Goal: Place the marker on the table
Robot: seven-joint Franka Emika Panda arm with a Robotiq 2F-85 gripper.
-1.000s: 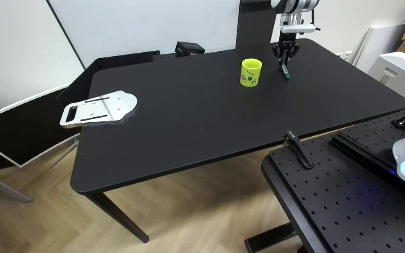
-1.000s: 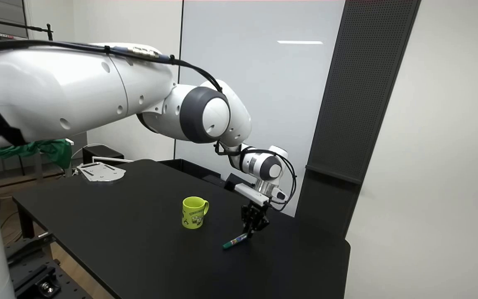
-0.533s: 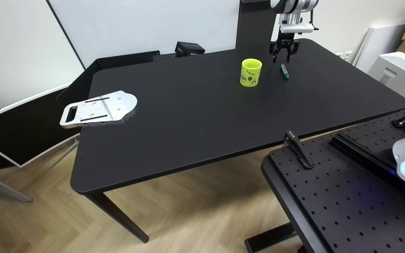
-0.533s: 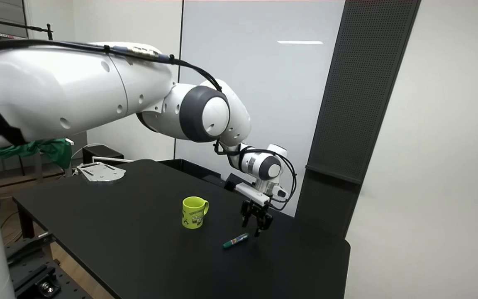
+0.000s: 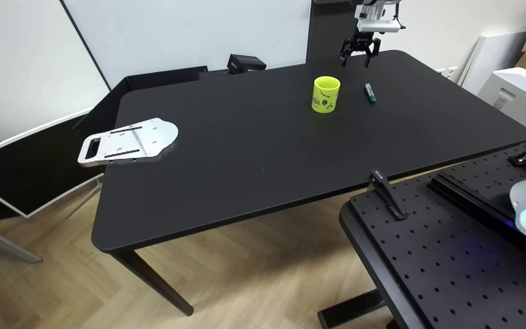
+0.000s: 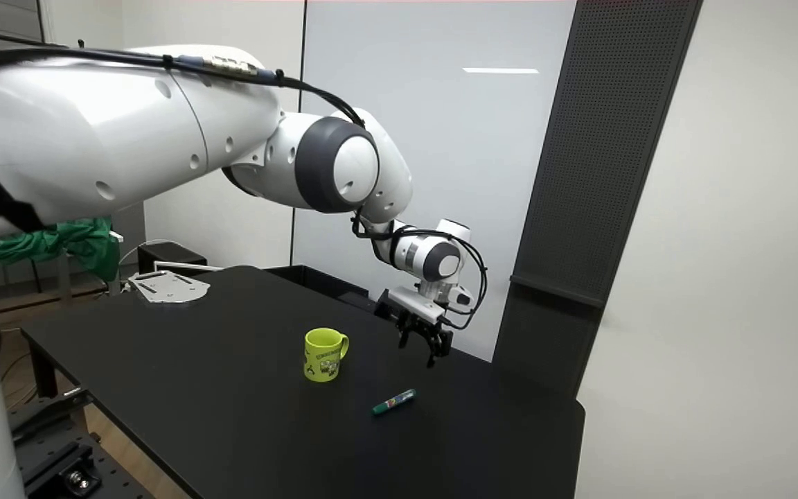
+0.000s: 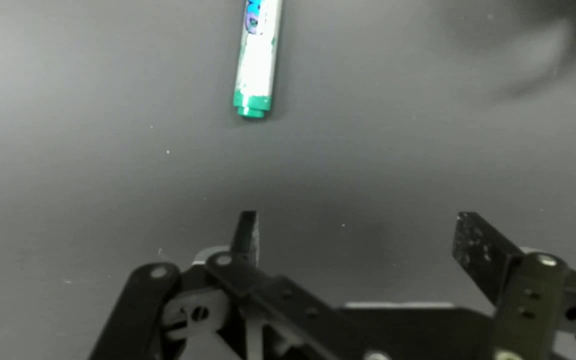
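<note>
A marker (image 5: pixel 370 92) with a light, printed body and green ends lies flat on the black table (image 5: pixel 226 151). It shows in both exterior views, where the marker (image 6: pixel 393 402) rests apart from everything else. My gripper (image 6: pixel 417 355) hangs above the table, behind the marker and clear of it. In the wrist view the gripper (image 7: pixel 358 215) is open with a wide gap and nothing between its fingers. There the marker (image 7: pixel 259 65) lies ahead of the fingertips, its far end cut off by the frame's top edge.
A lime-green mug (image 5: pixel 325 94) stands upright near the marker. A silver plate with a handle slot (image 5: pixel 130 140) overhangs the table's far end. A black perforated board (image 5: pixel 450 256) adjoins the table, and a black box (image 5: pixel 245 63) sits behind its back edge.
The gripper was shut on the marker's end one second ago; it has opened and let go. It has then risen and drawn back, while the marker has stayed on the table.
</note>
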